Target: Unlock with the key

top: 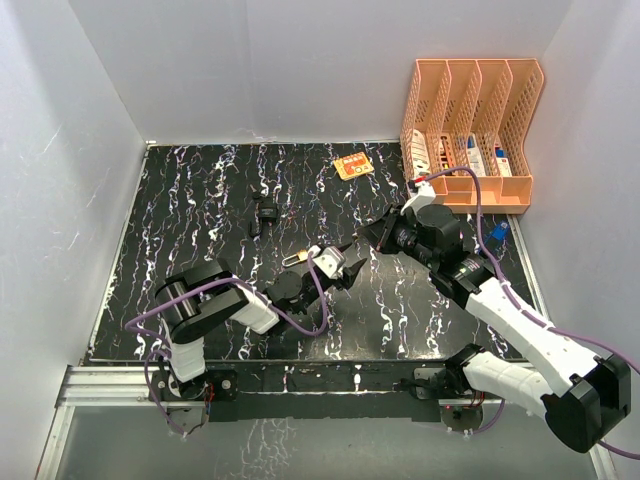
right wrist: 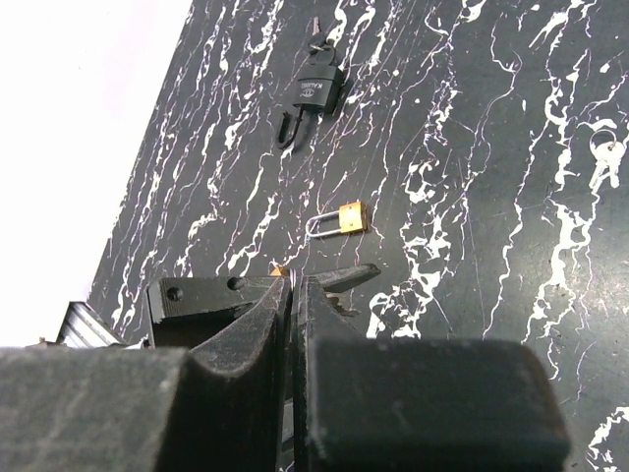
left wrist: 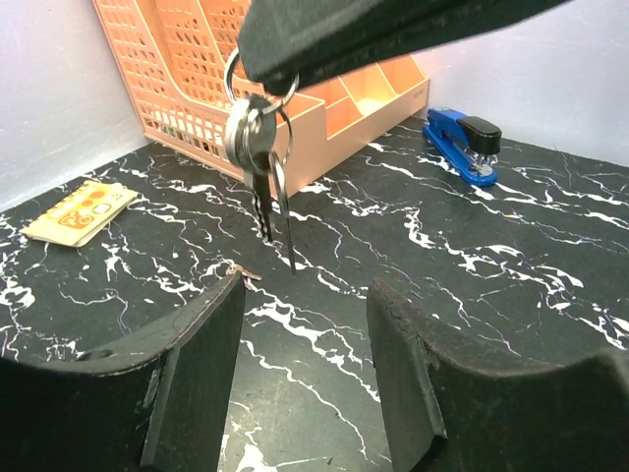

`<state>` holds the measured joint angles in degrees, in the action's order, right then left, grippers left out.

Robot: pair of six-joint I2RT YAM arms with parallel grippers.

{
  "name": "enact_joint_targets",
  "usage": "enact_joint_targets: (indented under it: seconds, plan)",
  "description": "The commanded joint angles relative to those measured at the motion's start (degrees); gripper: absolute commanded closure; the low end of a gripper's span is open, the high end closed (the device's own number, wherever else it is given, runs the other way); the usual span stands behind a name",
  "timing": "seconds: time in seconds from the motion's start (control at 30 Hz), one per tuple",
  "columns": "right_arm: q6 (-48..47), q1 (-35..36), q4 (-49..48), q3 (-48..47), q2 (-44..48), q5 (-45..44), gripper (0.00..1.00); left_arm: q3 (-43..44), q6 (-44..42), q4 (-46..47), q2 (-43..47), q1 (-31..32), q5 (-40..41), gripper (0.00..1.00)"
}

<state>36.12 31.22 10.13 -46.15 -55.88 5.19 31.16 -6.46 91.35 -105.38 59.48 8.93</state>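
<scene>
A bunch of keys (left wrist: pixel 257 138) hangs on a ring from my right gripper (top: pixel 357 240), which is shut on the ring; its fingers (right wrist: pixel 275 324) are pressed together. The key blades point down, above the table. My left gripper (left wrist: pixel 305 295) is held up in the air just in front of the keys, open with only bare table between its fingers (left wrist: pixel 197 364); it is also seen at mid-table (top: pixel 335 262). A small brass padlock (right wrist: pixel 344 218) lies flat on the black marbled table just left of the left gripper (top: pixel 295 259). A black padlock (right wrist: pixel 316 88) lies farther back (top: pixel 265 215).
An orange file organizer (top: pixel 470 130) stands at the back right. A blue stapler (left wrist: pixel 462 143) lies beside it near the right wall (top: pixel 500 232). A yellow card (top: pixel 352 165) lies at the back middle. White walls close in the table (top: pixel 200 200).
</scene>
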Motion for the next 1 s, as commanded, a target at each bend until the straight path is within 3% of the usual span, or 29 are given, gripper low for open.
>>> enact_joint_targets:
  seconds: [0.0, 0.4, 0.97]
  plan:
    - [0.69, 0.72, -3.95, 0.4, 0.49, -1.01, 1.0, 2.18, -1.23, 11.04, 0.46, 0.38, 0.55, 0.5]
    - [0.69, 1.1, -3.63, 0.79, 1.19, -1.54, 1.0, 3.28, -1.63, 11.04, 0.15, 0.38, 1.6, 0.63]
    - [0.65, 1.21, -3.39, 0.62, 1.16, -2.15, 1.0, 2.27, -1.58, 11.04, 0.76, 0.37, 2.72, 0.9]
